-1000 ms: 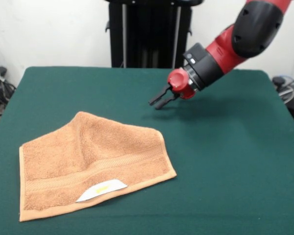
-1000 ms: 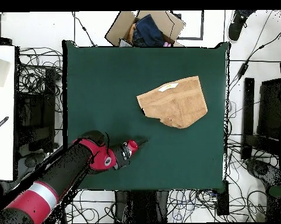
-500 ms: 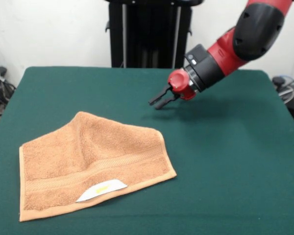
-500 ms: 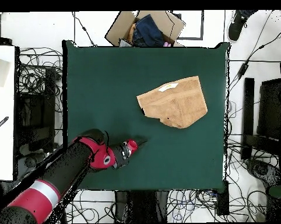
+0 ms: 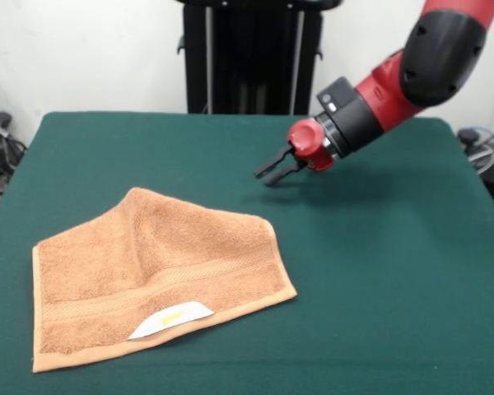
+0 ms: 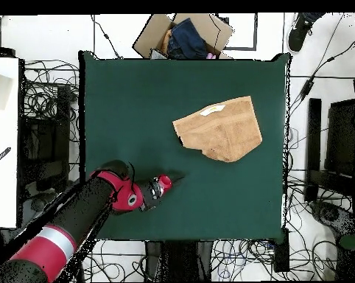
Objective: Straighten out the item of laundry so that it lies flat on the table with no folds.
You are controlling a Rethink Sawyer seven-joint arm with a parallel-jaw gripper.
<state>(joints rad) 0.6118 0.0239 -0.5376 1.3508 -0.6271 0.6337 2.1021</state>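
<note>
The towel (image 5: 152, 276) lies on the green desk (image 5: 379, 271) with one corner folded over, its white label (image 5: 171, 319) showing at the near edge; in the overhead view the towel (image 6: 219, 129) sits well apart from the pincer (image 6: 173, 179); the pincer (image 5: 271, 168) hangs above bare desk beyond the towel's folded corner, its fingers slightly parted and holding nothing.
</note>
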